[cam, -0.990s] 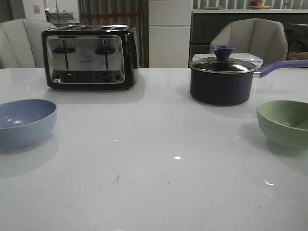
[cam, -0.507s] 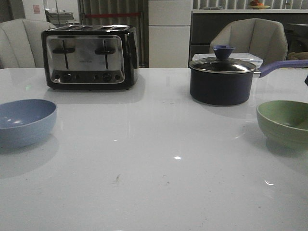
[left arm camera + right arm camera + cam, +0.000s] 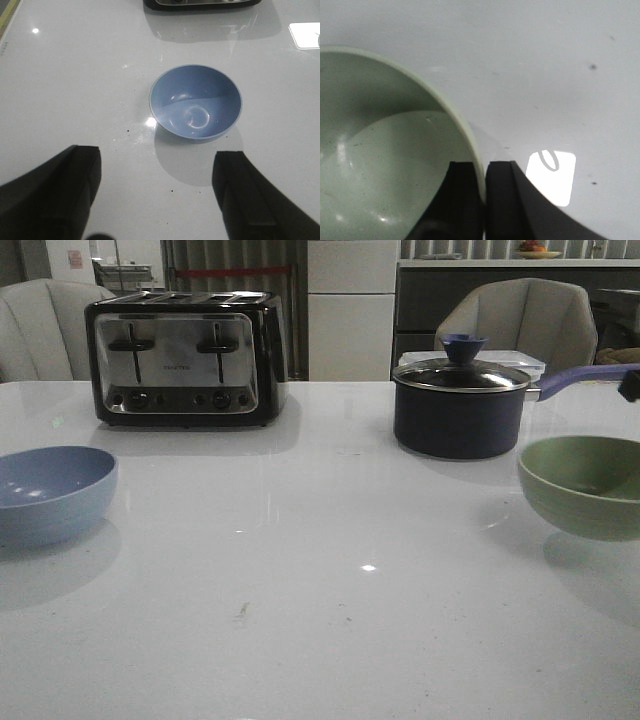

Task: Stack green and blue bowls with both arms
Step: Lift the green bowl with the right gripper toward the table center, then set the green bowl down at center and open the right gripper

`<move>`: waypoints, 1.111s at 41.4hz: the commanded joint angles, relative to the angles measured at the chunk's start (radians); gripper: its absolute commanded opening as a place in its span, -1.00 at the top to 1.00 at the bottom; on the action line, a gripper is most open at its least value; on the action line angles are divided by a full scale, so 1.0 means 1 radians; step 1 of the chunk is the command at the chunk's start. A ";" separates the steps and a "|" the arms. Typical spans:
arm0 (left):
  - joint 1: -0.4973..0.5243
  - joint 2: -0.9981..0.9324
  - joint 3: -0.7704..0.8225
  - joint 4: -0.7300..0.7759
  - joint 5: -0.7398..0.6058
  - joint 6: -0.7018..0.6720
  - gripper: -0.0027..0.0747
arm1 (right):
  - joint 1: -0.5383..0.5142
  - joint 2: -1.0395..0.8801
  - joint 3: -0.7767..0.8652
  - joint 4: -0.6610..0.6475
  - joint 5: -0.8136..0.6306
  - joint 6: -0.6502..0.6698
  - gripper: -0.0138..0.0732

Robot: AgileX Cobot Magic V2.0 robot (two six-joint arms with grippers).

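The dusty blue bowl [image 3: 50, 492] stands on the white table at the left edge; it also shows in the left wrist view [image 3: 196, 102]. My left gripper [image 3: 157, 192] is open and empty, hovering short of the blue bowl, apart from it. The sage green bowl [image 3: 585, 485] hangs lifted above the table at the right edge. My right gripper [image 3: 485, 170] is shut on the green bowl's rim [image 3: 465, 135], one finger inside the bowl and one outside. In the front view only a small black bit of the right arm [image 3: 630, 385] shows.
A black and chrome toaster [image 3: 185, 358] stands at the back left. A dark lidded saucepan [image 3: 460, 405] with a purple handle stands at the back right, just behind the green bowl. Chairs stand behind the table.
The green bowl has risen off the table and moved a little left. The blue bowl and the left side have not moved.
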 commanded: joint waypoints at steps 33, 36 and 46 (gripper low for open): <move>-0.008 0.004 -0.031 0.000 -0.079 -0.004 -0.43 | 0.563 0.046 -0.117 0.046 -0.051 -0.018 0.52; -0.008 0.004 -0.031 0.000 -0.079 -0.004 -0.43 | 0.563 0.065 -0.117 0.046 -0.059 -0.018 0.50; -0.008 0.004 -0.031 0.000 -0.079 -0.004 -0.43 | 0.563 0.080 -0.117 0.046 -0.072 -0.018 -0.11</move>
